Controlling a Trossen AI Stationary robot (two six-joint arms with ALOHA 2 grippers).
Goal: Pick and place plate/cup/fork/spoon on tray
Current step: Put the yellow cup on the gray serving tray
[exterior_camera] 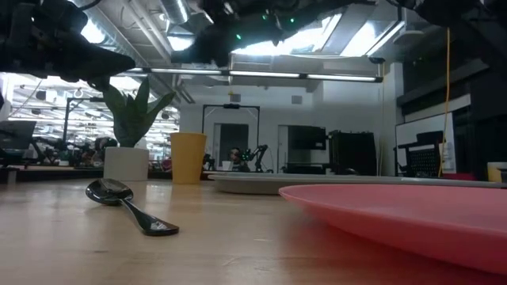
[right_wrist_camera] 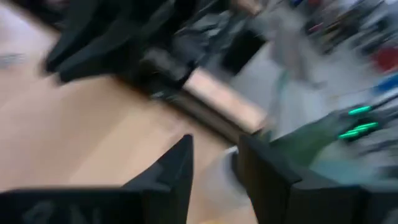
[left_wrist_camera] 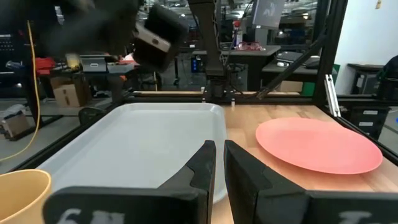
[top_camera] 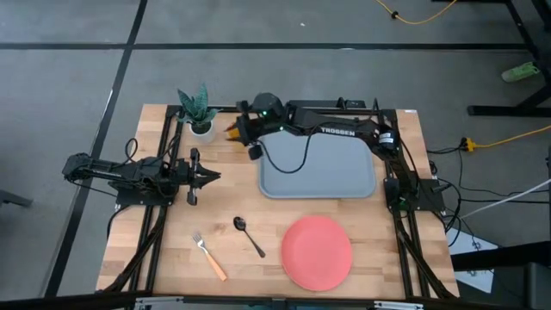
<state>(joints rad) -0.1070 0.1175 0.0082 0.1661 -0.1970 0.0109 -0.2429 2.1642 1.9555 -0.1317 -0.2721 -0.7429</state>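
Note:
The yellow-orange cup (top_camera: 233, 131) stands upright on the table, left of the grey-blue tray (top_camera: 318, 168) and beside the white plant pot (top_camera: 201, 129); it also shows in the low view (exterior_camera: 188, 158). My right gripper (top_camera: 244, 134) hovers above the cup, slightly open (right_wrist_camera: 214, 158) and touching nothing. My left gripper (top_camera: 209, 177) waits shut at the table's left (left_wrist_camera: 219, 163). The coral-pink plate (top_camera: 317, 251), the dark spoon (top_camera: 248, 234) and the orange-handled fork (top_camera: 209, 255) lie flat on the table near its front edge.
The potted green plant (exterior_camera: 127, 134) stands at the far left corner, close to the cup. The right arm (top_camera: 344, 129) stretches along the tray's far rim. Bare wood lies between the left gripper and the fork.

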